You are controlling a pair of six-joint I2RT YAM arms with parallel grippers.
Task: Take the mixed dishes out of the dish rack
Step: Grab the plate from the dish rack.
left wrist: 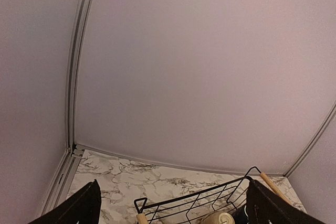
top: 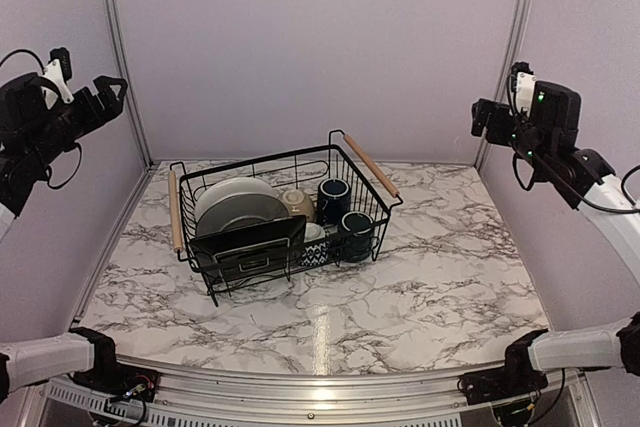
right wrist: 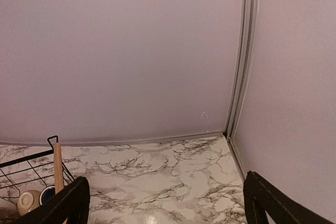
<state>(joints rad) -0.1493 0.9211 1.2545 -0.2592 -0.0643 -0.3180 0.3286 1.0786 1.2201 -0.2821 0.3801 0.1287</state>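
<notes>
The dish rack (top: 376,203) sits on the table (top: 450,277) a little left of the middle, turned at a slight angle and still loaded. Round plates (top: 238,205) stand on edge in its left half, with a dark square plate (top: 250,247) leaning at the near side. Small bowls (top: 296,202) sit in the middle and two dark mugs (top: 333,197) are on the right.

These look like glazed ceramic: stiff, fairly heavy for their size, slippery and easily chipped. The plates are probably best pinched at the upper rim and lifted straight up, the mugs and bowls taken by the wall at the rim. The wires leave little space around each dish.

The left gripper (top: 105,97) and right gripper (top: 484,119) hang high at either side, well apart from the rack. The wrist views show each pair of fingers (left wrist: 79,208) spread wide and empty.

The tabletop is glossy marble-patterned, likely slick. Plain lilac walls (top: 320,37) close the left, far and right sides.
</notes>
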